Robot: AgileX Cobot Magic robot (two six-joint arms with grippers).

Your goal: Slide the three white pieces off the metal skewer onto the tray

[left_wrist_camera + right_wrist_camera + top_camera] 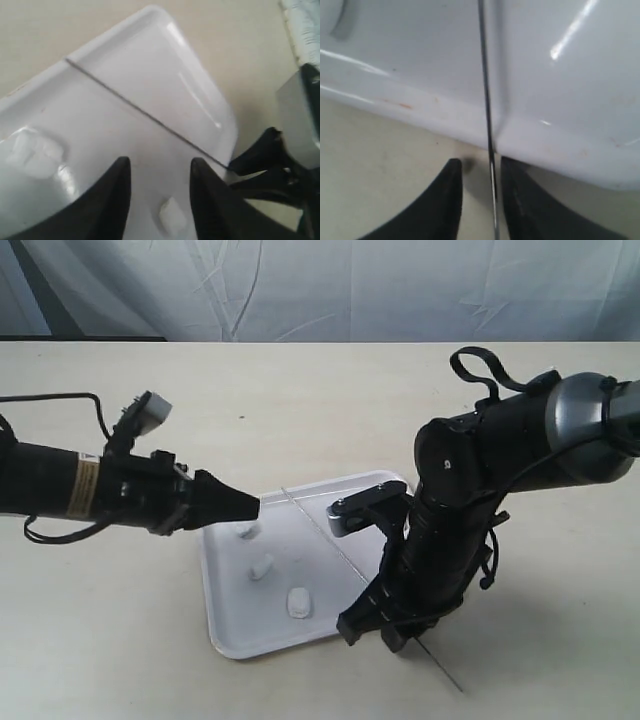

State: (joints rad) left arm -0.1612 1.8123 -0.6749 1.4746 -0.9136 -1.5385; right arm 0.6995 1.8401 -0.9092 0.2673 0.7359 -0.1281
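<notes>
The white tray (228, 612) lies mid-table with the three white pieces loose on it: one (245, 531) under my left gripper's tips, one (262, 567) in the middle, one (298, 602) nearer the front. The bare metal skewer (330, 538) slants across the tray and over its front-right rim. My left gripper (250, 508) hovers open above the tray; in its wrist view the gripper (160, 162) is empty, with a piece (172, 217) below it. My right gripper (398, 640) stands off the tray's rim, open (481, 162), with the skewer (485, 75) running loose between its fingers.
Bare beige table surrounds the tray. A pale cloth backdrop hangs behind the table's far edge. The right arm's bulky black wrist (450, 500) leans over the tray's right corner. The skewer's outer end (455, 685) sticks out past the right gripper toward the front edge.
</notes>
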